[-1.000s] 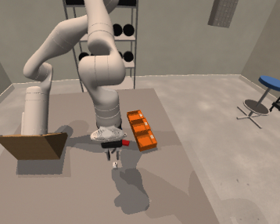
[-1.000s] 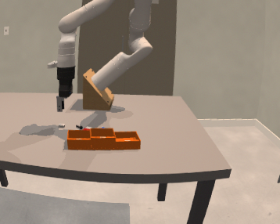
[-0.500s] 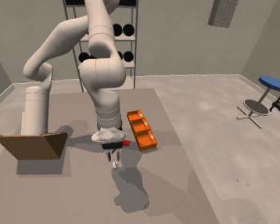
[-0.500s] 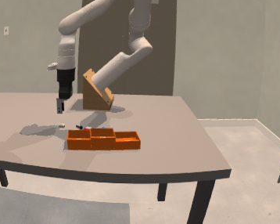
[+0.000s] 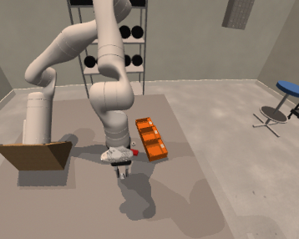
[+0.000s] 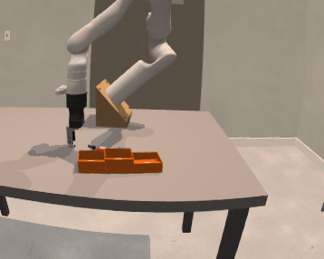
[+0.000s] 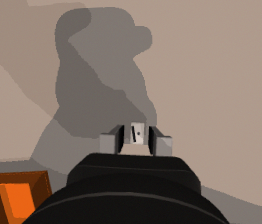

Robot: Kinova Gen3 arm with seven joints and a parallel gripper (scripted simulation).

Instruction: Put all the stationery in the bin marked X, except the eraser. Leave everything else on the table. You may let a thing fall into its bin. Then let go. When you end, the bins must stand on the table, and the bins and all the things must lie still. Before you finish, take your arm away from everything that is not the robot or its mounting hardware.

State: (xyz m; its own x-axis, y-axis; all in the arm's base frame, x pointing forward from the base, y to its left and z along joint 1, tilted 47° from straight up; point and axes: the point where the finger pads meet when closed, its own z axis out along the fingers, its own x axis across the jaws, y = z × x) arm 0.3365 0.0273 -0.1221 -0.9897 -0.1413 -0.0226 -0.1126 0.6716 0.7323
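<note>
My gripper (image 5: 122, 173) (image 6: 71, 143) (image 7: 136, 135) points straight down, low over the table, and is open. A small pale grey block (image 7: 138, 133) with a dark slot and a dot, like a sharpener, lies between or just below the fingertips; I cannot tell how far they reach around it. Three orange bins stand joined in a row; the nearest bin (image 5: 159, 155) (image 6: 90, 166) (image 7: 41, 185) is closest to the gripper. Their label marks are unreadable. A red thing (image 5: 134, 152) (image 6: 100, 149) lies beside the bins, with a black thing (image 6: 91, 147) and a blue thing (image 6: 119, 148) nearby.
A small whitish thing (image 5: 134, 144) lies near the red one, partly behind the arm. The arm hides other parts of the table in the top view. The wooden arm mount (image 5: 36, 156) (image 6: 108, 113) stands across the table from the bins.
</note>
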